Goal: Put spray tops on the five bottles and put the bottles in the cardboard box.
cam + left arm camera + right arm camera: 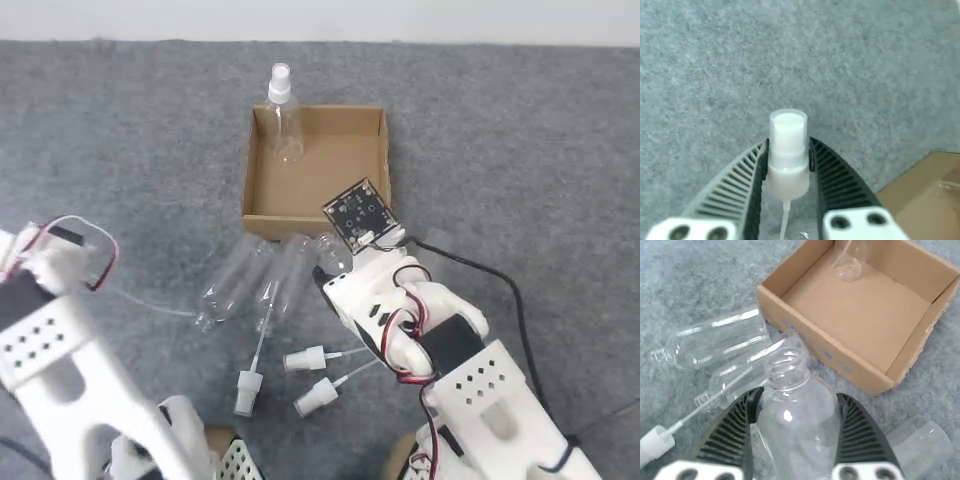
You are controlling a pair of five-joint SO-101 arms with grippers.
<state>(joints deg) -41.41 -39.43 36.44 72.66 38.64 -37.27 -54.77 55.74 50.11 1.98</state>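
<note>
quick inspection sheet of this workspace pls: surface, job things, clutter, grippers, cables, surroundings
surface: grey carpet, no spills seen
box: open, on the carpet beyond the arms
capped bottle: upright in a far corner of the box
bare bottles: two lying in front of the box, one lying beside the right gripper
loose tops: three on the carpet
clutter: nothing seen
left gripper: shut on a top
right gripper: shut on a bottle, open neck towards the box
cables: wires on the arm, black cable across the carpet
surroundings: pale wall beyond the carpet
</note>
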